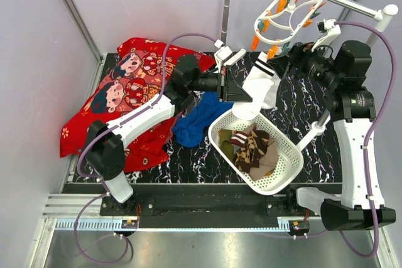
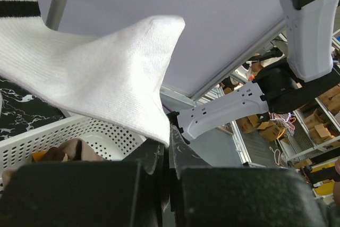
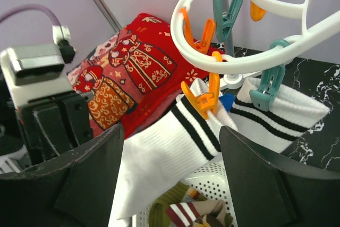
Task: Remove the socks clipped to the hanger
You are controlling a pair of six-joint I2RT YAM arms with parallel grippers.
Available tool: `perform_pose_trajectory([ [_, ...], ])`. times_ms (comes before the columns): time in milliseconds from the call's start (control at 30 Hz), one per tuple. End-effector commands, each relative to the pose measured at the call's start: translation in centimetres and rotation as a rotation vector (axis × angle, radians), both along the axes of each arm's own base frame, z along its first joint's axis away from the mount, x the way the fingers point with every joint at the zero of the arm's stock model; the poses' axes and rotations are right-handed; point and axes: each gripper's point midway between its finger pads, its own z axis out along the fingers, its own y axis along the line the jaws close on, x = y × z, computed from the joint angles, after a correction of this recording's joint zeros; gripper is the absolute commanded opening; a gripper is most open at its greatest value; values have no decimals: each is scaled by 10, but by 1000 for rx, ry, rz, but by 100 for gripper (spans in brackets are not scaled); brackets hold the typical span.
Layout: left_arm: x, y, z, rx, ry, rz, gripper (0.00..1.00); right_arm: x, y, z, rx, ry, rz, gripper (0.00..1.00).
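Your left fingers are clamped shut on an edge of the foot of a white knitted sock with dark bands. In the overhead view they are below and to the left of the white round plastic clip hanger. That sock runs up from the fingers toward the hanger, and in the right wrist view an orange peg sits at its banded cuff. A second banded white sock hangs just beside it, with its cuff under a teal peg.

Your right fingers stand wide apart and grip nothing. They are just below the hanger's outer ring, and both cuffs are in front of them.

On the black marbled table, below the hanger, sits a white perforated oval basket. It holds a heap of loose socks, brown checked, striped and olive. A blue cloth lies below and left of the hanger, and a red patterned cloth lies right against it on its left.
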Motion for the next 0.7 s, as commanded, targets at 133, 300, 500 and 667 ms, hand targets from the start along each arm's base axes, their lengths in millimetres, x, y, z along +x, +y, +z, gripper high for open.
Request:
perform_pose_trajectory([
  [133, -14, 11, 39, -65, -80, -58, 0, 15, 0, 16, -71, -125, 29, 79],
  [300, -14, 12, 39, -67, -80, -60, 0, 22, 4, 22, -26, -157, 40, 78],
  [500, -16, 13, 37, -64, -80, -57, 0, 32, 5, 16, -13, -136, 43, 76],
  [667, -16, 14, 37, -64, -83, -58, 0, 35, 4, 11, -13, -125, 39, 76],
])
